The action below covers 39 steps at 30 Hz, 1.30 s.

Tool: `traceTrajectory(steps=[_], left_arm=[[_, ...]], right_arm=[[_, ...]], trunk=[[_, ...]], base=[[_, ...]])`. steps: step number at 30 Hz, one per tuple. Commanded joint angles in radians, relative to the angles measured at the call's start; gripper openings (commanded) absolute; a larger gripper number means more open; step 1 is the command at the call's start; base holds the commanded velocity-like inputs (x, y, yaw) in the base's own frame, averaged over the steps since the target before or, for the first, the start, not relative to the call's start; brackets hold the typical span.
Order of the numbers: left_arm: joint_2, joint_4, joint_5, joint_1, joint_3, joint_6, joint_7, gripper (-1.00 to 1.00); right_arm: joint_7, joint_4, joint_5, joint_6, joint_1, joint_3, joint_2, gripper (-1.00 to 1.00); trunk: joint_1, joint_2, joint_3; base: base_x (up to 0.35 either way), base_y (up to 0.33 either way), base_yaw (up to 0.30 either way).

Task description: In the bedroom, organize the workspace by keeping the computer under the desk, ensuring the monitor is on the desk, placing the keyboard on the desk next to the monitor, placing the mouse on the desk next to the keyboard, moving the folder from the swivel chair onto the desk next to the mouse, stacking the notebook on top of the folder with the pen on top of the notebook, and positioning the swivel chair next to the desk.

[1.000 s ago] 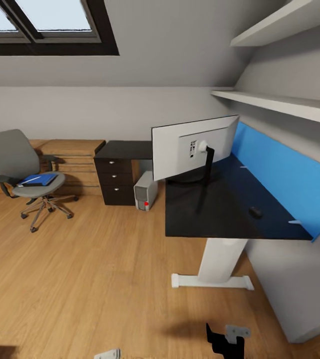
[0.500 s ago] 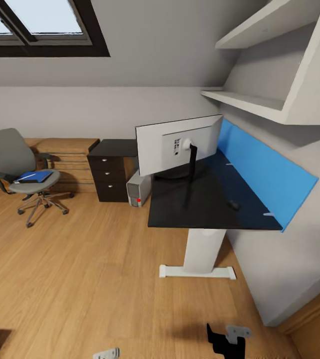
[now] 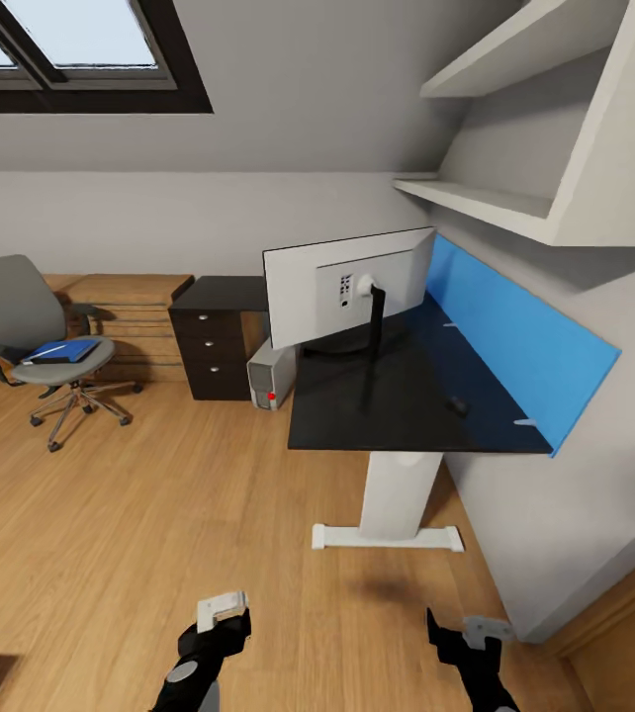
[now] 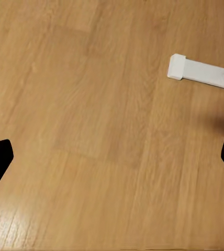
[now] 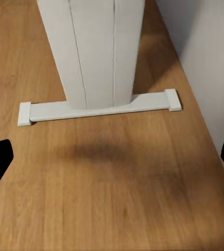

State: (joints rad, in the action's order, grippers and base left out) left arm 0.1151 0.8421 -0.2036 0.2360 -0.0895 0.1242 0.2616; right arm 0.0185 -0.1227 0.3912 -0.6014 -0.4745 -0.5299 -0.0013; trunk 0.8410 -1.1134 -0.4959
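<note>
The monitor (image 3: 347,292) stands on the black desk (image 3: 397,410) with its pale back toward me. A small black mouse (image 3: 458,403) lies on the desk near the blue wall panel. The silver computer (image 3: 270,374) sits on the floor between the drawer block (image 3: 214,351) and the desk top. At the far left is the swivel chair (image 3: 21,316), with the blue folder (image 3: 60,350) on its seat. Keyboard, notebook and pen are out of view or too small to tell. My left gripper (image 3: 221,618) (image 4: 112,162) and right gripper (image 3: 471,635) (image 5: 112,162) hang open over the floor, both empty.
The desk's white pedestal leg (image 3: 392,494) (image 5: 93,49) and its foot bar (image 3: 387,537) (image 4: 198,72) stand just ahead of my arms. White shelves (image 3: 496,203) jut from the right wall. A low light-wood cabinet (image 3: 130,307) lines the back wall, under a skylight (image 3: 70,40).
The camera has moved, shifting the desk left and farther off. Both arms have come up into the bottom of the head view.
</note>
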Motion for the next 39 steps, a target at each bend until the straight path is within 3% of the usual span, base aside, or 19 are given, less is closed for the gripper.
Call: traceTrajectory(steps=[1,3,4,6,8,10,12,17,19,23,39], left_arm=[[0.000,0.059,-0.010,0.000,-0.003,0.076,0.008,1.00],[0.000,0.122,-0.010,0.000,-0.002,0.143,0.009,1.00],[0.000,0.191,-0.011,0.000,-0.002,0.199,0.009,1.00],[0.001,0.257,-0.011,0.000,-0.001,0.242,0.009,1.00],[0.002,0.352,-0.012,0.000,-0.001,0.287,0.010,1.00],[0.002,0.456,-0.012,0.000,-0.001,0.324,0.010,1.00],[-0.001,0.519,-0.013,0.000,0.001,0.339,0.010,1.00],[-0.018,0.550,-0.010,0.000,0.003,0.347,0.009,1.00],[-0.037,0.534,-0.008,0.000,0.004,0.345,0.009,1.00],[-0.060,0.526,-0.008,0.000,0.003,0.344,0.008,1.00],[-0.060,0.517,-0.008,0.000,-0.001,0.350,0.010,1.00]], right_arm=[[0.000,-0.062,0.007,0.024,-0.002,-0.008,-0.001,1.00],[-0.001,-0.132,0.006,0.068,-0.004,-0.009,0.000,1.00],[-0.001,-0.208,0.005,0.130,-0.007,-0.009,0.001,1.00],[-0.001,-0.286,0.003,0.205,-0.013,-0.010,0.002,1.00],[0.001,-0.408,-0.008,0.343,-0.033,-0.009,0.003,1.00],[0.003,-0.531,-0.036,0.537,-0.079,-0.009,0.004,1.00],[0.005,-0.576,-0.061,0.678,-0.125,-0.007,0.004,1.00],[0.011,-0.606,-0.119,0.886,-0.194,-0.004,0.011,1.00],[0.010,-0.605,-0.128,0.903,-0.202,-0.001,0.030,1.00],[0.013,-0.610,-0.123,0.883,-0.205,0.001,0.040,1.00],[0.015,-0.660,-0.120,0.859,-0.201,0.001,0.042,1.00]], trunk=[[0.000,-0.001,-0.001],[0.000,-0.001,-0.001],[0.000,-0.001,-0.001],[0.000,-0.001,-0.001],[0.000,-0.001,-0.001],[0.000,-0.001,-0.001],[0.000,-0.001,-0.001],[0.000,-0.001,-0.001],[0.000,-0.001,-0.001],[0.000,-0.001,-0.001],[0.000,-0.001,-0.001]], base=[[0.000,0.000,0.000],[0.000,0.000,0.000],[0.000,0.000,0.000],[0.000,0.000,0.000],[0.000,0.000,0.000],[0.000,0.000,0.000],[0.000,0.000,0.000],[0.001,0.000,0.000],[0.108,0.000,0.000],[0.236,0.000,0.000],[0.313,-0.055,0.000]])
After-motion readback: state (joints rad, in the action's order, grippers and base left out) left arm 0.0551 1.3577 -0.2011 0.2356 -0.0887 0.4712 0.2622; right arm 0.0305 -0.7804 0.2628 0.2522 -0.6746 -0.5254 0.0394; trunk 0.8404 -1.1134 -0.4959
